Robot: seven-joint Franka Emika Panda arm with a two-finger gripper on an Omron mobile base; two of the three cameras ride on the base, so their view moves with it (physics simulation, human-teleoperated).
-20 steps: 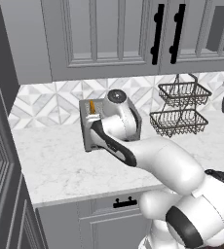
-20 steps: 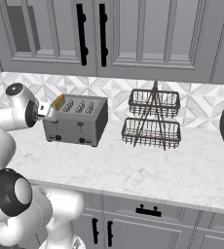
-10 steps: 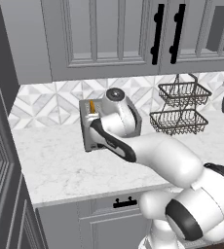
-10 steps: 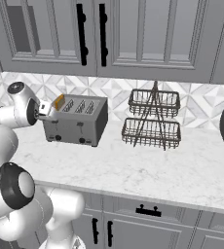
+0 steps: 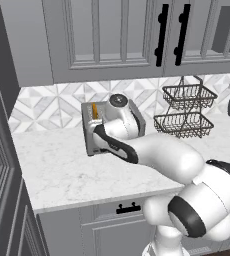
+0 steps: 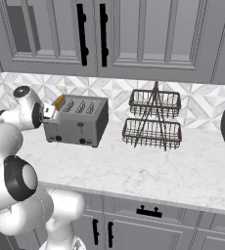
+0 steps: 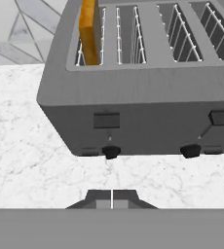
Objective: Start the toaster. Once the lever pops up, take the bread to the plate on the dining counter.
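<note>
Standing on the marble counter (image 5: 62, 175) against the tiled backsplash, the toaster (image 7: 143, 92) sits straight ahead of the gripper (image 7: 112, 198) with its front face turned toward it, so both levers and both knobs are within reach. A two-tier wire basket (image 6: 153, 119) stands well off to the toaster's far side, out of the arm's path.

Ahead of the gripper and slightly below it is the left lever (image 7: 106, 120), a small dark tab high on the front face. It looks to be in its raised position, which suggests the toaster has not been started.

The bread (image 7: 88, 31) stands upright in the slot directly behind that lever, the leftmost one from the gripper's side. Most of the slice rises above the slot rim, which fits an unpressed lever. The other three slots are bare wire guides.

Below the lever, the left knob (image 7: 111, 152) lies farther below the fingertips.

The gripper's jaws are pressed together with nothing between them. My guess is that this makes them a single blunt tip for pushing the lever down, not a clamp for gripping it.
</note>
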